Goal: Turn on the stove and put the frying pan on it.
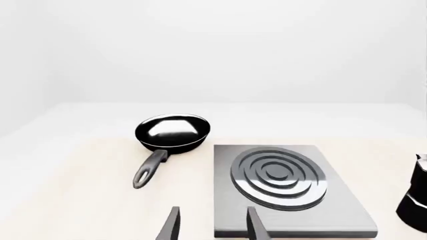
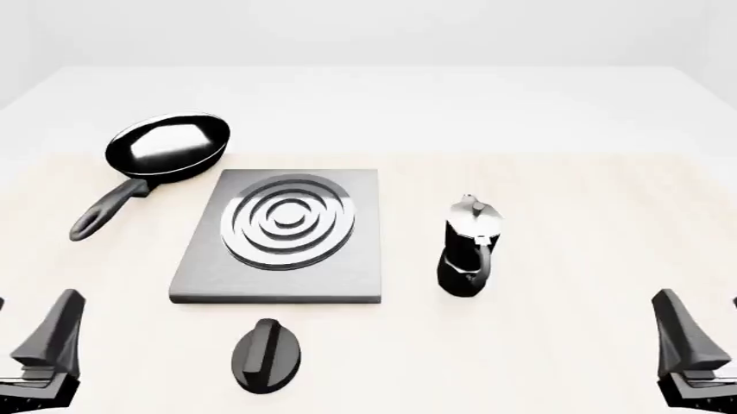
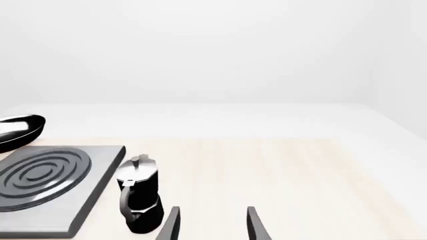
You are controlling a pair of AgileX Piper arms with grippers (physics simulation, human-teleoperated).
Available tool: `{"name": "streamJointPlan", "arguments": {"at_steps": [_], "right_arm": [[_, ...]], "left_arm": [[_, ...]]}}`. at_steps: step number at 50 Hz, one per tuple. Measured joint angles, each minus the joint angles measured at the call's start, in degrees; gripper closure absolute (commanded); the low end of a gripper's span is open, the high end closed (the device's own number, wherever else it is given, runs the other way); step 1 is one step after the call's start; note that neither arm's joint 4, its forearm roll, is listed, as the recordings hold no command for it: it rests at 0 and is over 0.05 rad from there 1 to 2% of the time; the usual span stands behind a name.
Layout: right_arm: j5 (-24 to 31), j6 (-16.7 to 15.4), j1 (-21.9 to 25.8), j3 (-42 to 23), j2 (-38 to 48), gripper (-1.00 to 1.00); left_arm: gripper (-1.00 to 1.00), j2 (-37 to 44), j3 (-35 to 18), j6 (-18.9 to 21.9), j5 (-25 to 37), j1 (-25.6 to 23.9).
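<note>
Both arms low at the near edge, left gripper and right gripper parted (empty), frying pan beside stove

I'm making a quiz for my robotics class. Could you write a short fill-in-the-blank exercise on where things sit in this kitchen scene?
1. The frying pan rests on the table, not on the stove, beyond its far ____ corner in the front view.
2. The black knob lies on the ____ side of the stove.
3. The moka pot stands to the stove's ____.
4. Both the left end effector and the right end effector hold ____.

Missing words: left; near; right; nothing
</note>
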Motion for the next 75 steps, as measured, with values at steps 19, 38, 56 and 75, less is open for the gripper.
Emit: {"name": "streamJointPlan", "arguments": {"at_steps": [19, 38, 56, 75], "right_arm": [[0.1, 0.5, -0.5, 0.0, 0.0, -1.0], [0.2, 0.6, -0.1, -0.1, 0.0, -1.0], [1.0, 0.3, 0.7, -1.2, 0.0, -1.0], [1.4, 0.2, 1.1, -1.9, 0.0, -1.0]], "left_arm": [[-1.0, 0.6, -1.7, -0.8, 2.8, -0.6], [-1.0, 2.1, -5.8, 0.4, 12.9, -6.6], [-1.0, 12.2, -8.6, -1.9, 19.1, -19.5], [-1.0, 26.9, -5.3, -6.6, 11.7, -29.2]]}}
